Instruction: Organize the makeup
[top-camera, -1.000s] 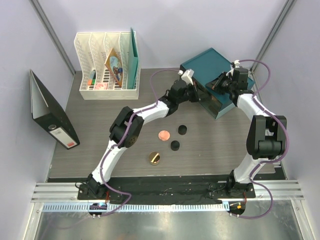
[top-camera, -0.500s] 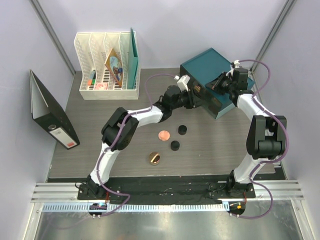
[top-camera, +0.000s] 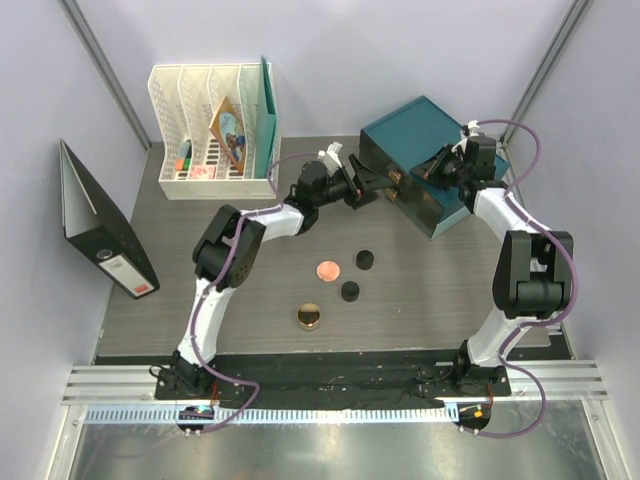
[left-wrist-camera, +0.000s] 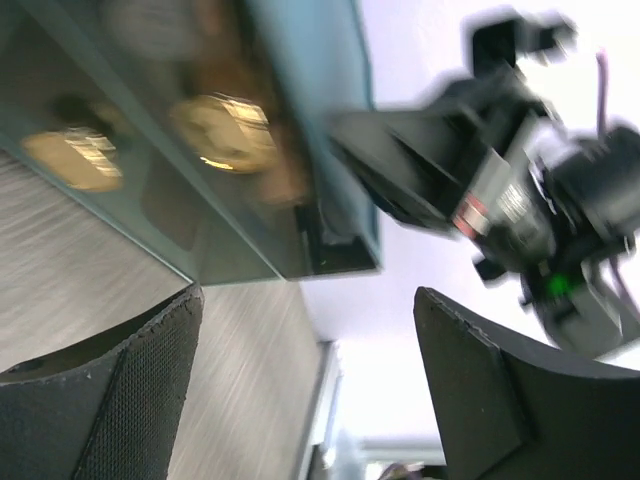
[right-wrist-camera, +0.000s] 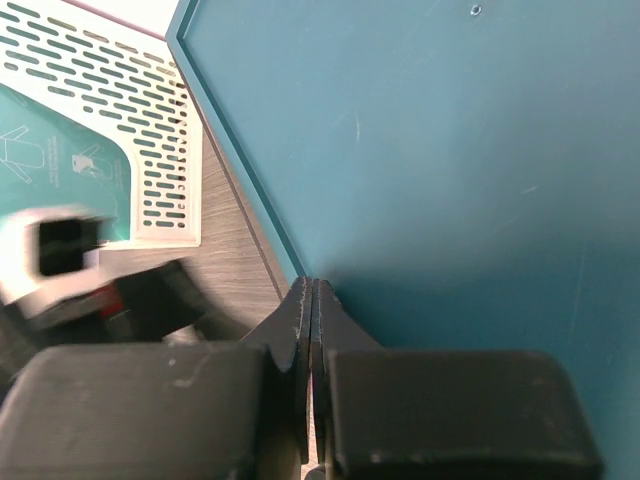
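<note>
A coral round compact (top-camera: 327, 269), two black pots (top-camera: 365, 261) (top-camera: 349, 291) and a gold jar (top-camera: 308, 317) lie on the grey table. The teal box (top-camera: 415, 140) stands at the back right. Through its glassy front (left-wrist-camera: 150, 170) I see blurred gold-topped items (left-wrist-camera: 225, 130). My left gripper (top-camera: 370, 184) (left-wrist-camera: 308, 295) hovers open just left of that front, with nothing between its fingers. My right gripper (top-camera: 437, 166) (right-wrist-camera: 312, 300) is shut, its tips against the box's teal top (right-wrist-camera: 450, 150), and nothing shows between them.
A white file rack (top-camera: 215, 130) with papers and small red and green pieces stands at the back left. A black binder (top-camera: 105, 235) leans on the left wall. The right arm (left-wrist-camera: 520, 200) fills the space over the box.
My left gripper has opened wide and drawn back leftward from the box front. The right arm and the items on the table have not moved.
</note>
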